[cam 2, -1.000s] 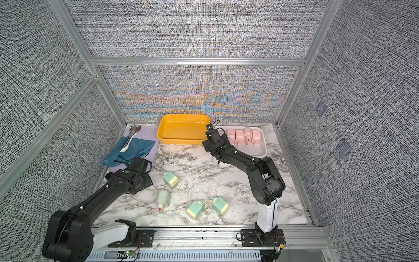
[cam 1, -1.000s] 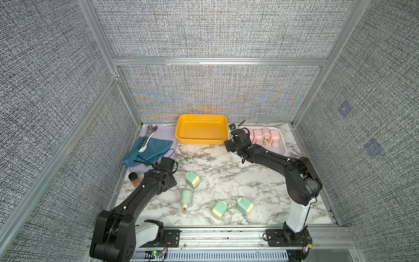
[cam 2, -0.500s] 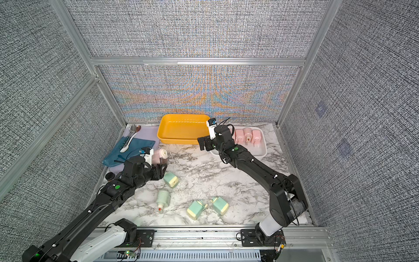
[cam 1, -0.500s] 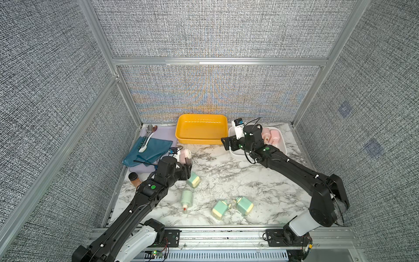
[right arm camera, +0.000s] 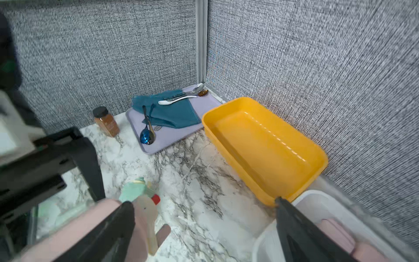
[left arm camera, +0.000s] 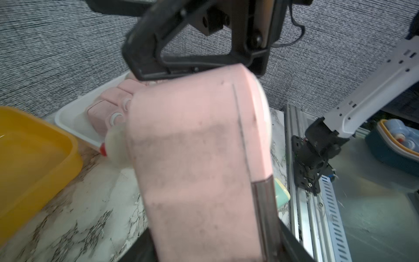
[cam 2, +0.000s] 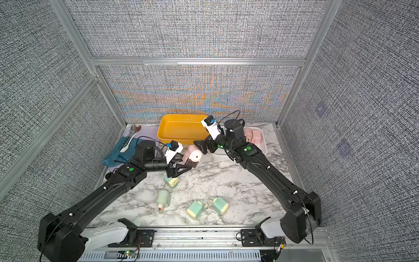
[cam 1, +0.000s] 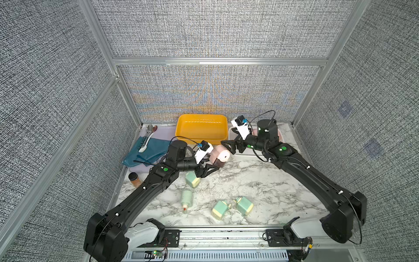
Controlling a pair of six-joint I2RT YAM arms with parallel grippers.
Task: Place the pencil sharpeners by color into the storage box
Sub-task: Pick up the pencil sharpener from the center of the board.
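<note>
Left gripper (cam 1: 212,163) is clamped on a pink sharpener (cam 1: 219,155), held up over mid-table just in front of the yellow bin (cam 1: 199,133). It's got a boxy pastel body, a cream round end and a red-tipped crank. Right gripper (cam 1: 229,147) sits spread wide right next to it. Half a second back the sharpener was further left. Count: one pink in the grip, four green sharpeners (cam 1: 192,180) loose on the marble table (cam 1: 260,181), plus more pink sharpeners (cam 2: 257,135) in the white tray (left arm camera: 72,115), though the arm hides how many.
</note>
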